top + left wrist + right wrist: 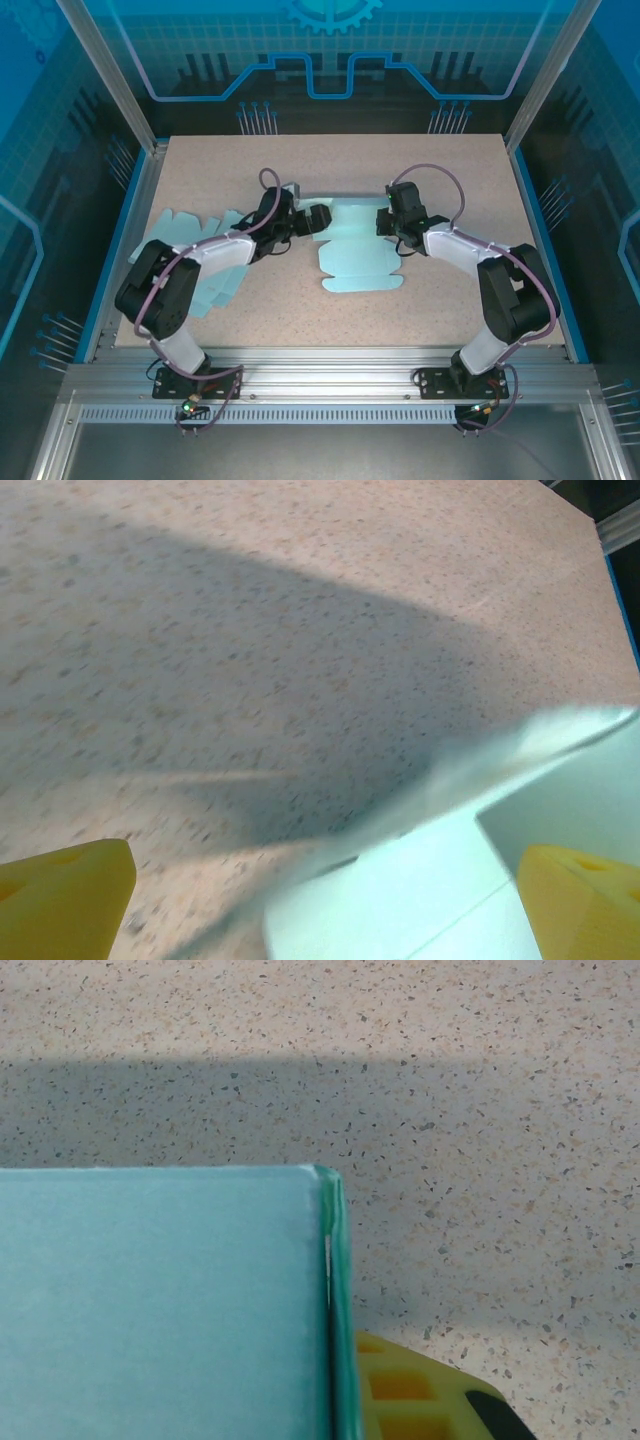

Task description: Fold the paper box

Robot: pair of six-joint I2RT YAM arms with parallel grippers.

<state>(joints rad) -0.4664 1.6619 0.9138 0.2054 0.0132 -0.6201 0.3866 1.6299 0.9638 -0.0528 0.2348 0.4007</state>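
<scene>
While the pale turquoise die-cut paper box blank lay mid-table between the two arms, the right gripper stood closed to a sliver on what looked like its right-hand edge, one yellow finger tight against the fold. The left gripper gaped fully wide over the opposite edge, holding nothing, with the paper blurred beneath it. Judged the sheet light, thin and springy at the scores. It seemed apt to skid on the speckled beige tabletop and to crease if pinched mid-panel. Best taken at a flap edge near a score line, with the far side pinned. A loose pile of matching flat blanks lay under the left arm, near the work. Could not tell whether the two touched. A sweep of that elbow might drag them.
</scene>
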